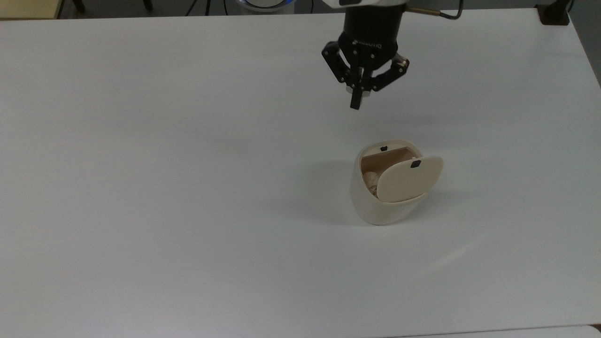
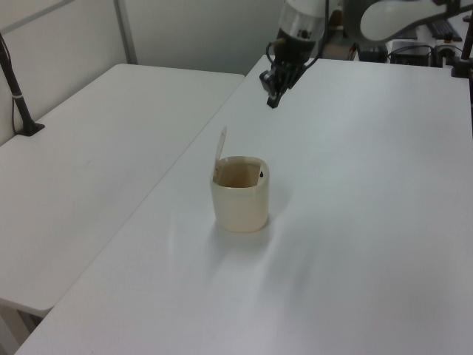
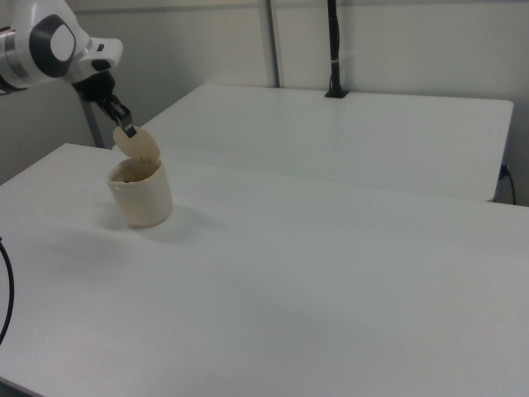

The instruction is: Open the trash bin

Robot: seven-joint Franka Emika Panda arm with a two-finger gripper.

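The trash bin point(image 1: 382, 197) is seen with its lid point(image 1: 409, 178) raised; the task appears done. The gripper point(image 1: 356, 104) is held well above it, fingers together.

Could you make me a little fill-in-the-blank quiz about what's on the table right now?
1. The bin's lid stands ____.
2. The gripper hangs above the table, its fingers ____.
3. The small button on the bin's rim is coloured ____.
4. The bin's body is coloured ____.

Missing words: open; shut; black; cream
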